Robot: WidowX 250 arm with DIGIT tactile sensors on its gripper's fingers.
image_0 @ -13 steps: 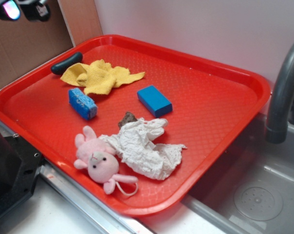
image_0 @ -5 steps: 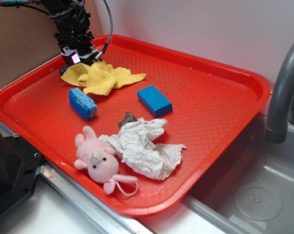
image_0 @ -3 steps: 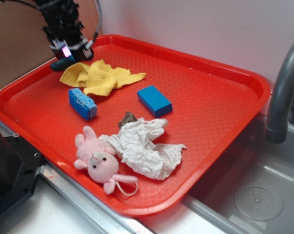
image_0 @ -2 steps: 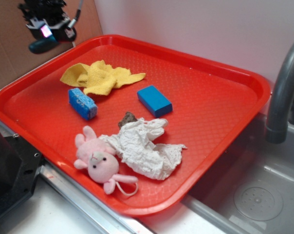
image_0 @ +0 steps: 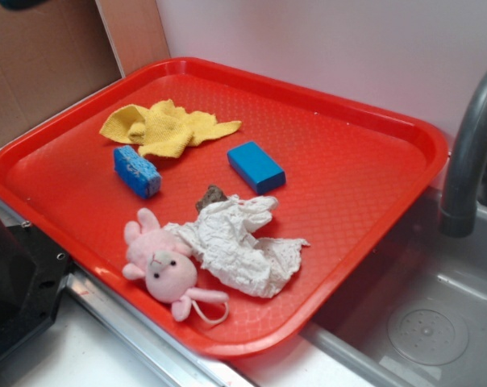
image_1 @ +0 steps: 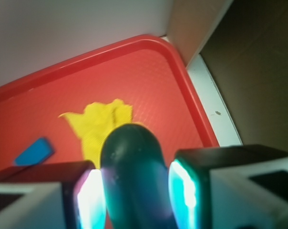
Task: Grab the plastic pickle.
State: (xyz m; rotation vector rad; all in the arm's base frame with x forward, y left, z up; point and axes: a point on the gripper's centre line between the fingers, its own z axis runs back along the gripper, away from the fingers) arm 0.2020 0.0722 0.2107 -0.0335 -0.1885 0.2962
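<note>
Red tray (image_0: 364,161) on the tabletop carries a white crumpled cloth (image_0: 239,242), yellow rag (image_0: 167,127), pink plush bunny (image_0: 163,266), blue block (image_0: 256,167), blue sponge (image_0: 136,170), small brown lump (image_0: 211,196). Grey faucet (image_0: 469,153) over the sink at right. Wrist view: gripper (image_1: 137,191) high above the tray's corner, jaws narrowed onto the plastic pickle (image_1: 134,176), pinching it between the 2 lit pads (image_1: 180,191), dark rounded end sticking out past them. Yellow rag and blue block lie below it.
</note>
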